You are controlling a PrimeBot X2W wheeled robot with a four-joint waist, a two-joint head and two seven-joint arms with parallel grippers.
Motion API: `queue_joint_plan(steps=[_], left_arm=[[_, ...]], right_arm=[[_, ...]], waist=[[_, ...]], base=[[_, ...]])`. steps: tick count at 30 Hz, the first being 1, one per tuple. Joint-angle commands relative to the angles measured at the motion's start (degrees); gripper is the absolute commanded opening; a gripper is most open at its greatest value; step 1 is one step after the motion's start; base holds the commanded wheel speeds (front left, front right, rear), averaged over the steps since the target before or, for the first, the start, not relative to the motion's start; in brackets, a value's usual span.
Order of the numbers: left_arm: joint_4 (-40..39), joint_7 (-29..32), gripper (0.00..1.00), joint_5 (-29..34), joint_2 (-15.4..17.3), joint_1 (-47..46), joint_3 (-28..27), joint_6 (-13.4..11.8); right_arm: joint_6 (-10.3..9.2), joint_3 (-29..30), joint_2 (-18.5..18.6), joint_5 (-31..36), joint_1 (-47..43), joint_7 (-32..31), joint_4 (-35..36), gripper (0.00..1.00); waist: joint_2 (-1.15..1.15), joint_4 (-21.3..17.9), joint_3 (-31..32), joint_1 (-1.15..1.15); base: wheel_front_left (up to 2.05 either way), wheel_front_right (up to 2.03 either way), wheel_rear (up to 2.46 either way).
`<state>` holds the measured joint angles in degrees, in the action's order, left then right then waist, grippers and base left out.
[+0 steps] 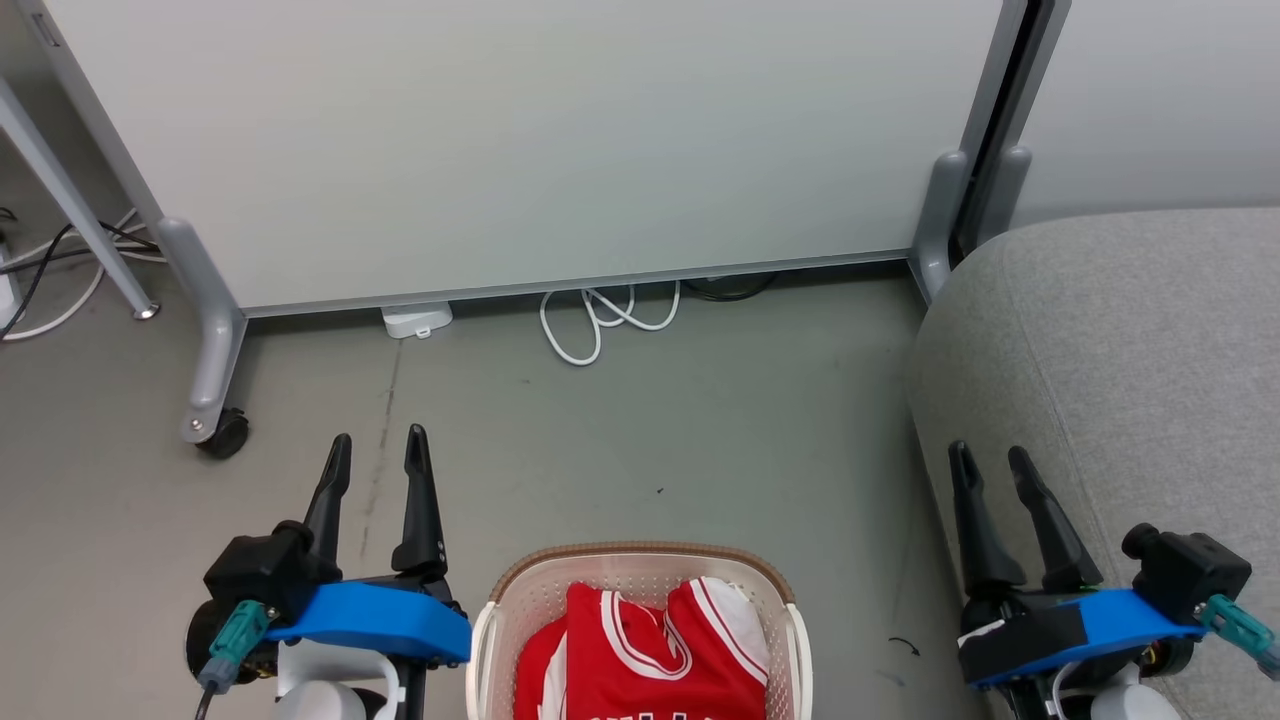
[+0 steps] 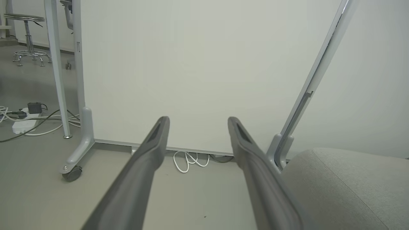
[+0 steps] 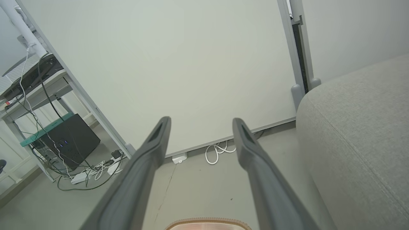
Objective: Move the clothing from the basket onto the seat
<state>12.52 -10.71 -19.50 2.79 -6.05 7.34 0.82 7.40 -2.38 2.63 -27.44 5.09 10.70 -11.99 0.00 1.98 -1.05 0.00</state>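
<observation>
Red clothing with white stripe trim lies bunched in the cream basket, which stands on the floor at the bottom centre of the head view. Its brown rim peeks into the right wrist view's bottom edge. The light grey seat fills the right side, also seen as the seat and the seat. My left gripper hangs open to the left of the basket, nothing between its fingers. My right gripper is open too, at the seat's front edge, right of the basket.
A white partition panel on castor feet stands straight ahead, with a coiled white cable under it. Cables and a power strip lie at the left, near a desk leg. A black box sits under a desk.
</observation>
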Motion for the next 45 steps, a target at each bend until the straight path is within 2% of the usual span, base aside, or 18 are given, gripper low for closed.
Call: queue_joint_plan(steps=[1, 10, 24, 36, 45], left_arm=[[-0.2, -0.5, 1.00, 1.5, 0.3, -1.2, 0.2, -0.4], [0.1, -1.6, 1.00, 5.9, 0.3, -1.4, 0.8, -0.5], [1.3, -3.2, 1.00, 10.2, 0.3, -1.1, 0.6, 2.6], [3.6, -4.3, 1.00, 13.4, 0.2, -1.6, 0.6, 3.8], [5.7, -4.6, 1.00, 10.0, 0.1, -1.8, 0.2, 4.7]], right_arm=[[0.11, -0.2, 0.3, 1.4, 1.0, 0.4, 0.3, 1.00], [0.12, -0.6, 0.4, 5.9, 1.1, 1.6, 0.2, 1.00], [0.14, -0.9, 0.4, 11.6, 0.4, 3.2, 0.2, 1.00], [0.15, -1.2, 0.4, 16.0, 0.3, 4.4, -0.2, 1.00], [0.15, -0.9, 0.4, 15.9, 0.1, 4.6, -0.7, 1.00]], waist=[[0.00, 0.1, 0.0, 0.00], [0.00, 0.4, 0.0, 0.00], [0.00, 0.8, -0.2, 0.00], [0.00, 1.4, -0.8, 0.00], [0.00, 1.4, -0.9, 0.00]], base=[[0.00, 0.00, 0.00], [0.00, 0.00, 0.00], [0.00, 0.00, 0.00], [0.00, 0.00, 0.00], [0.00, 0.00, 0.00]])
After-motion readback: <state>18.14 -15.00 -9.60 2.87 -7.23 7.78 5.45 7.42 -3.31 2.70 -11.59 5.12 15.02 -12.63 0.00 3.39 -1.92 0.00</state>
